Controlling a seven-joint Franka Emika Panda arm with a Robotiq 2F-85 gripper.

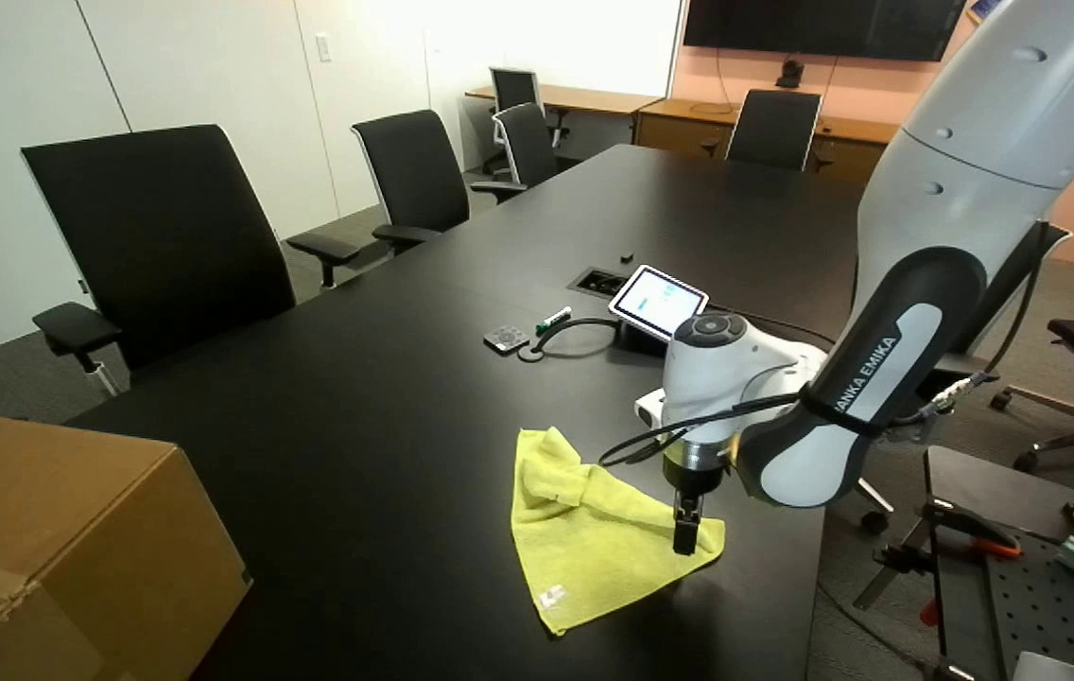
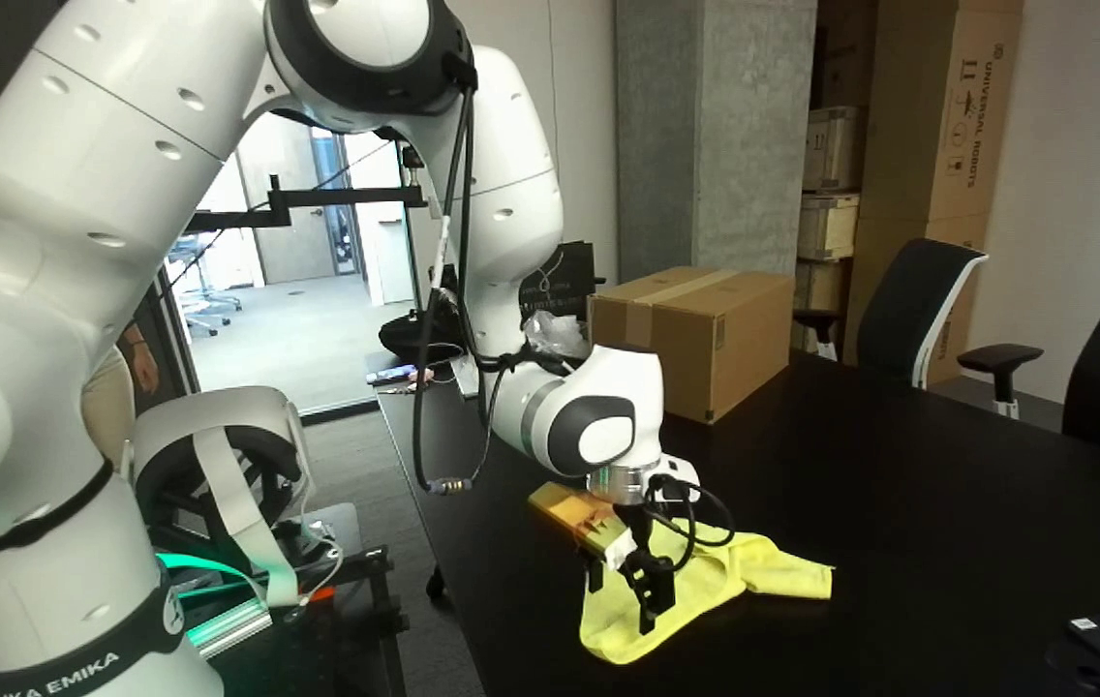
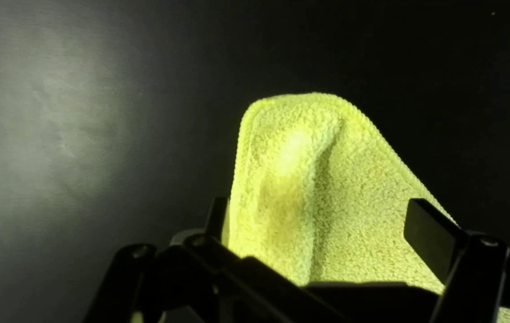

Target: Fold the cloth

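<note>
The yellow-green cloth [image 1: 584,558] lies on the dark table, its far side rumpled into a raised, bunched part [image 1: 556,478]; a small white tag [image 1: 551,597] shows near its front corner. Over a rounded corner of the cloth [image 3: 358,215] stands my gripper [image 3: 322,224], pointing down with its jaws wide apart. In the wrist view a ridge of fabric runs between the fingers, and nothing is gripped. Both exterior views show the gripper [image 1: 685,539] [image 2: 624,592] low at that end of the cloth [image 2: 705,581]. Whether the fingertips touch fabric or table, I cannot tell.
A cardboard box [image 1: 74,549] [image 2: 695,339] stands on the table. Farther along are a tablet on a stand [image 1: 658,301], a green marker [image 1: 553,320] and a small square item [image 1: 506,340]. The table's edge [image 1: 816,586] runs close to the arm; a cart [image 1: 1019,567] stands beyond it.
</note>
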